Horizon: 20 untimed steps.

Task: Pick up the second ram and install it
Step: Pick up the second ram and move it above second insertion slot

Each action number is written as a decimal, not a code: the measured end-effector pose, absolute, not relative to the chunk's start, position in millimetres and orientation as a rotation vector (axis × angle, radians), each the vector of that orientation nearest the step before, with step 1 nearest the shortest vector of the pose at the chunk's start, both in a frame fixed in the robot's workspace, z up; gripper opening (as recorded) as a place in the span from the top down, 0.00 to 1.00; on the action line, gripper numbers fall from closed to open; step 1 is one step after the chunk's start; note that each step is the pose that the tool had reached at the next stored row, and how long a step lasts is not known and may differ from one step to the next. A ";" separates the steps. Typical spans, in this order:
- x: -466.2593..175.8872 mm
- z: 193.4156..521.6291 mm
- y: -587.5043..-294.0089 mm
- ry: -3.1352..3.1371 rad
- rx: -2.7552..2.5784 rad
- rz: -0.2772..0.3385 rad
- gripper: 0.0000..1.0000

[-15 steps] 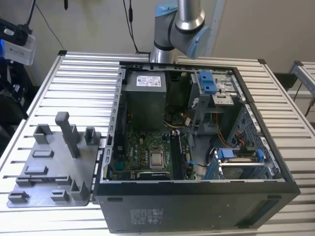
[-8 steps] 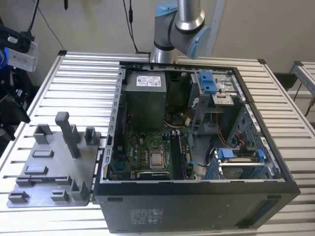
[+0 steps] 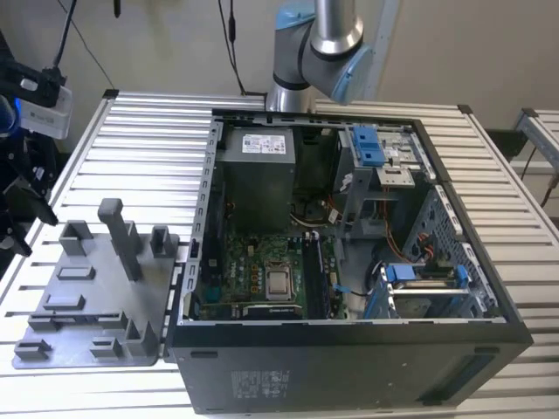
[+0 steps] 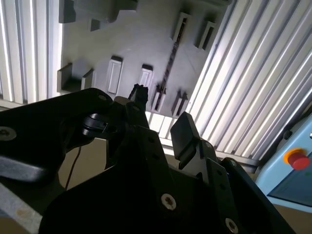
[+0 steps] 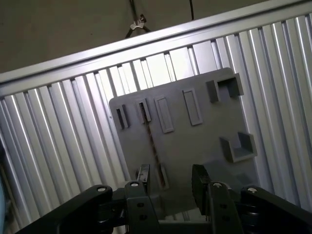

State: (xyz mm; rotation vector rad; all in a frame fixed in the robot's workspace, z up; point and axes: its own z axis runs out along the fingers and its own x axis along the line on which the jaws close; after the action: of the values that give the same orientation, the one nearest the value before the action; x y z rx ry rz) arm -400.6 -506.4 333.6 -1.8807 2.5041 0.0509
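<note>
The second ram is a thin dark stick standing on edge in slots of the grey tray, at the exterior view's left beside the open computer case. In both wrist views it shows edge-on as a narrow dark line across the tray. My gripper hangs well above the tray, open, with nothing between its two dark fingers. One finger lines up near the ram's end.
The case lies open with the motherboard, the silver processor and the dark memory slots beside it. The arm's base and shoulder stand behind the case. The ribbed metal table carries everything. A red stop button sits off the table.
</note>
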 end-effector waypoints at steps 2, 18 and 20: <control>-400.6 330.6 -506.4 2.504 -1.881 0.051 0.52; -400.5 311.6 -506.4 2.504 -1.881 0.051 0.52; -400.5 309.5 -506.4 2.504 -1.881 0.051 0.52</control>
State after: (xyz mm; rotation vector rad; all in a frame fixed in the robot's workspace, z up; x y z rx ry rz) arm -400.5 -506.4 309.5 -1.8807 2.5039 0.0514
